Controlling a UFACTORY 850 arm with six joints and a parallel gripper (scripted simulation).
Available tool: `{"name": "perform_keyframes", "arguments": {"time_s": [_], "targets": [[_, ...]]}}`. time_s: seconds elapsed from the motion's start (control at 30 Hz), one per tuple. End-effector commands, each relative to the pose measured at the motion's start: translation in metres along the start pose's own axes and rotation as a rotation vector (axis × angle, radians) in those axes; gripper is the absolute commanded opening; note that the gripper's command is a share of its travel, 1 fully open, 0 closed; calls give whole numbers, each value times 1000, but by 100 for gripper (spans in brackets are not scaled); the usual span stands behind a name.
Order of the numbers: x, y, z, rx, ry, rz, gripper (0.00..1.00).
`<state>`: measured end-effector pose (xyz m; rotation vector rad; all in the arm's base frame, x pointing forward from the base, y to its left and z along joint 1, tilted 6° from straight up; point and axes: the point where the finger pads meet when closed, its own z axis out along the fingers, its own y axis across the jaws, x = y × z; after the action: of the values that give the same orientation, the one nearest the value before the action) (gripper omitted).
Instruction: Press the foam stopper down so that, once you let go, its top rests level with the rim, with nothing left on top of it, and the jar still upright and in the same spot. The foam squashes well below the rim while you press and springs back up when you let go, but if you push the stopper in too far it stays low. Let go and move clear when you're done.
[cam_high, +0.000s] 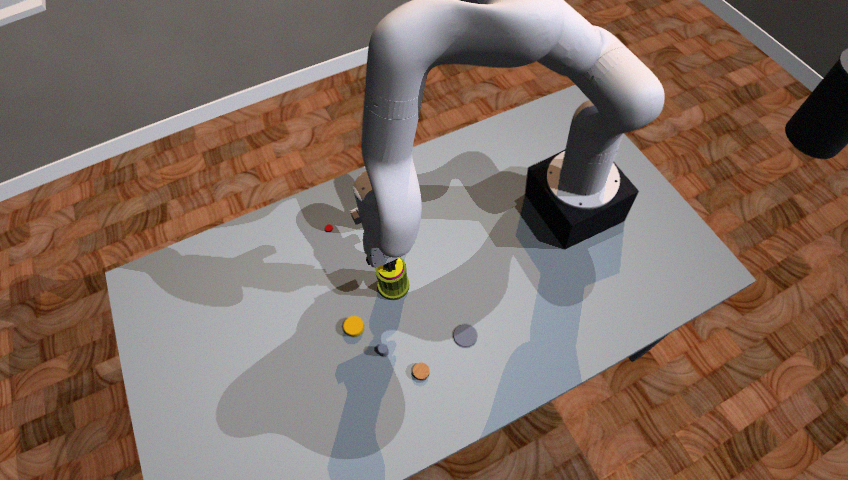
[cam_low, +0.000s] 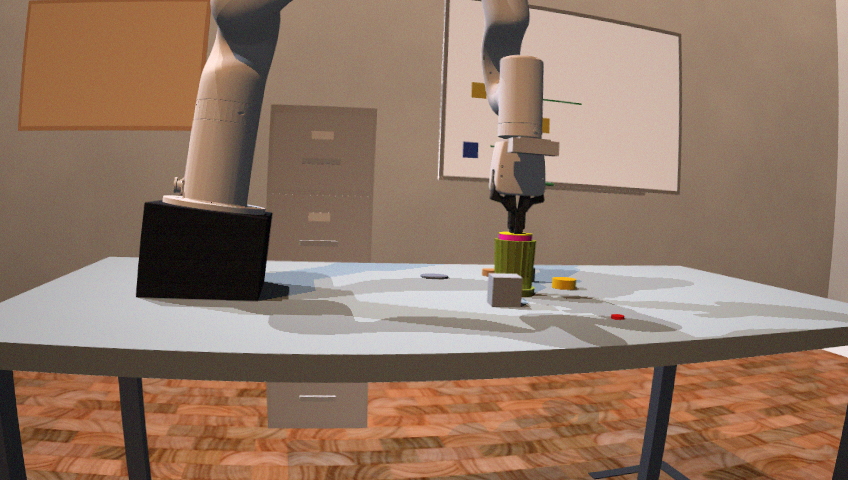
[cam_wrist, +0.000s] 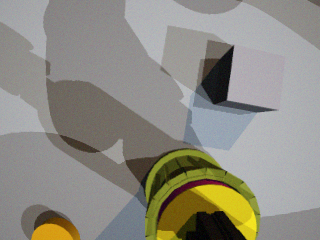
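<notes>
A ribbed yellow-green jar (cam_high: 392, 286) (cam_low: 515, 261) (cam_wrist: 160, 194) stands upright near the middle of the table. Its foam stopper (cam_low: 515, 236) (cam_wrist: 220, 203), yellow on top with a magenta band, sticks up a little above the rim. My gripper (cam_low: 516, 228) (cam_high: 389, 268) (cam_wrist: 208, 234) is shut with nothing between the fingers. It points straight down over the stopper's centre, with its tips at the stopper's top face. In the wrist view the dark fingers cover part of the yellow top.
A grey cube (cam_low: 504, 289) (cam_wrist: 250, 79) stands close beside the jar. Flat discs lie around: yellow (cam_high: 352, 325) (cam_low: 563, 283), orange (cam_high: 420, 371), grey (cam_high: 464, 335) (cam_low: 434, 275), a small red one (cam_high: 328, 227) (cam_low: 617, 317). The black arm base (cam_high: 580, 205) (cam_low: 202, 249) stands well away from the jar.
</notes>
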<state>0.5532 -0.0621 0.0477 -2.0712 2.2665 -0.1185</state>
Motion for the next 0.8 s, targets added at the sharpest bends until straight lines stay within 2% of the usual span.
{"name": "perform_keyframes", "arguments": {"time_s": [0.0,0.77], "targets": [[0,-1,0,2,0,0,0],[0,-1,12,2,0,0,0]]}}
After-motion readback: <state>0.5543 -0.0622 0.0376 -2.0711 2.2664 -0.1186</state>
